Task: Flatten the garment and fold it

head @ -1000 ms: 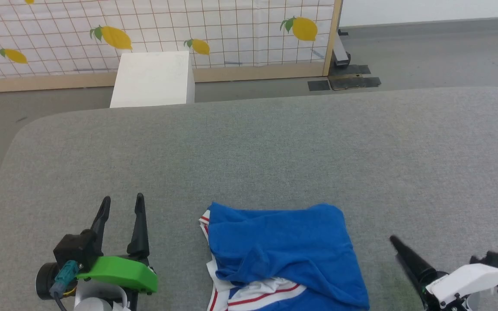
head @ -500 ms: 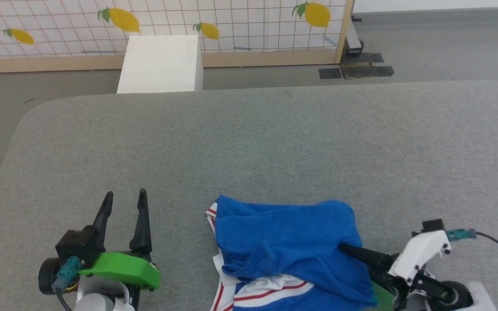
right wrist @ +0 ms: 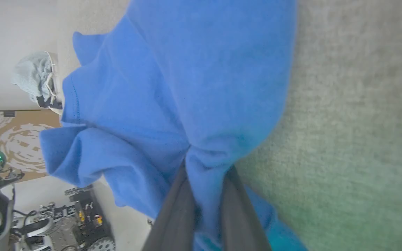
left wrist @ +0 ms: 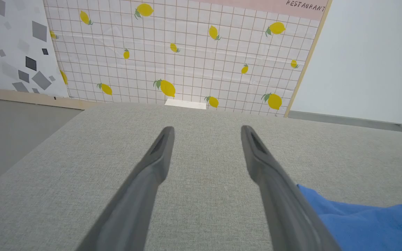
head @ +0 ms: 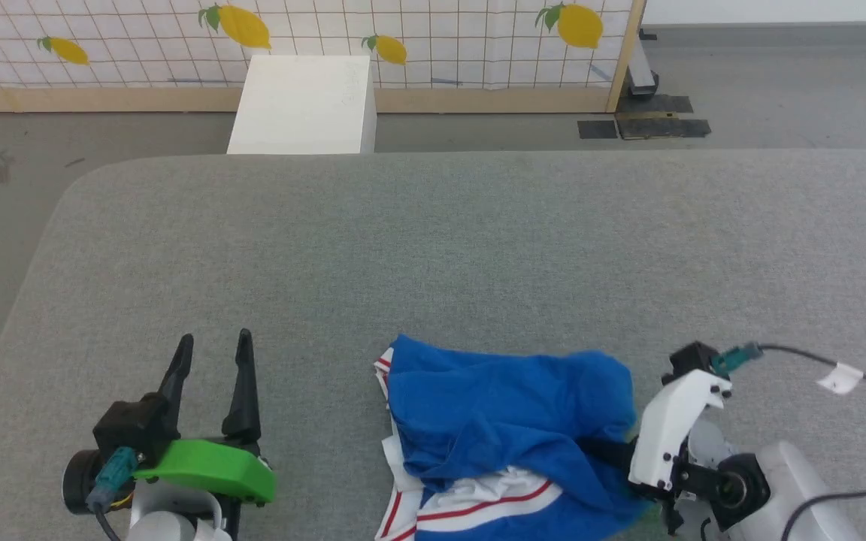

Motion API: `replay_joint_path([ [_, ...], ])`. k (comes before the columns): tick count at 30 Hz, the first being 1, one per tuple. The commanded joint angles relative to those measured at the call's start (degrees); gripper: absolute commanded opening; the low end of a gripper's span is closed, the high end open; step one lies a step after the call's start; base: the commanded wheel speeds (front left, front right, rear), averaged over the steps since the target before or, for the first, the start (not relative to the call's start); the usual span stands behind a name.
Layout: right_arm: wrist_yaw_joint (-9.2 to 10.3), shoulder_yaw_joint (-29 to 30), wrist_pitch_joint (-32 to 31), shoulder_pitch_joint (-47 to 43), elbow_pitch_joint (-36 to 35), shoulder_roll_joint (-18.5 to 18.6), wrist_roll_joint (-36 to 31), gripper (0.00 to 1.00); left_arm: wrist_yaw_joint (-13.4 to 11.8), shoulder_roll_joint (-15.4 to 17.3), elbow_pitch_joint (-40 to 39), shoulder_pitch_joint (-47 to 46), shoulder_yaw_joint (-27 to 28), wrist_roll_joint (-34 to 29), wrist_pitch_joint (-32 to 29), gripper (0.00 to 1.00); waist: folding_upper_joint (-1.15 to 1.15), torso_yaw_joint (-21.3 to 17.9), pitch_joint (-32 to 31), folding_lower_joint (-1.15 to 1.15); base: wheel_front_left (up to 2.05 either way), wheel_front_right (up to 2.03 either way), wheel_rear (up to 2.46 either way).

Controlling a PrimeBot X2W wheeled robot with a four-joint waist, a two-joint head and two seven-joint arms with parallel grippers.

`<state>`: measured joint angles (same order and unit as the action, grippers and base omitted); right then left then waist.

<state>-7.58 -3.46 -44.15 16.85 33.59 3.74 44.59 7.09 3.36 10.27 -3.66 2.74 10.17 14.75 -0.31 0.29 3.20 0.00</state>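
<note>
Two grippers on show in the head view: left gripper (head: 215, 338) spread wide and idle, right gripper (head: 607, 451) dug into the right side of the jersey (head: 508, 413), crumpled at the near edge of the table (head: 433, 240). Left wrist: blue cloth just beside. Right wrist: pinching a blue fold tight. Could grab several layers and bunch it worse. No telling the contents of the white box (head: 301, 105).

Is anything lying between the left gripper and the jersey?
Nothing visible: bare grey padded surface separates the open left gripper from the garment. The right gripper is shut on a fold of it.
</note>
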Motion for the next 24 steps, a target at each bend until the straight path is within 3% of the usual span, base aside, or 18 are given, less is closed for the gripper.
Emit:
replay_joint_path([
  [1,0.09,-1.21,1.03,-0.34,-1.98,0.95,-2.67,0.00,0.40,0.04,-0.20,0.07,0.34,0.28,0.25,1.00,0.31,-0.73,0.17,0.00,0.00,0.00,0.00],
  [8,0.09,-8.82,4.51,3.83,-10.34,9.03,-23.00,0.00,0.40,0.40,-1.15,0.64,1.47,0.15,0.25,1.00,0.31,-7.25,1.15,0.00,0.00,0.00,0.00],
  [14,0.09,-11.44,4.07,9.74,-11.66,12.04,-32.29,0.00,0.40,0.84,-3.00,-0.92,0.99,-0.22,0.25,1.00,0.31,-14.66,4.15,0.00,0.00,0.00,0.00],
  [19,0.09,-10.31,7.26,14.98,-9.74,14.50,-38.69,0.00,0.40,2.31,-4.45,-3.40,-0.18,-0.85,0.25,1.00,0.31,-19.96,8.20,0.00,0.00,0.00,0.00],
  [24,0.09,-5.33,12.09,20.54,-6.20,15.43,-44.89,0.00,0.40,5.01,-5.95,-6.66,-0.75,-1.56,0.25,1.00,0.31,-24.33,13.76,0.00,0.00,0.00,0.00],
])
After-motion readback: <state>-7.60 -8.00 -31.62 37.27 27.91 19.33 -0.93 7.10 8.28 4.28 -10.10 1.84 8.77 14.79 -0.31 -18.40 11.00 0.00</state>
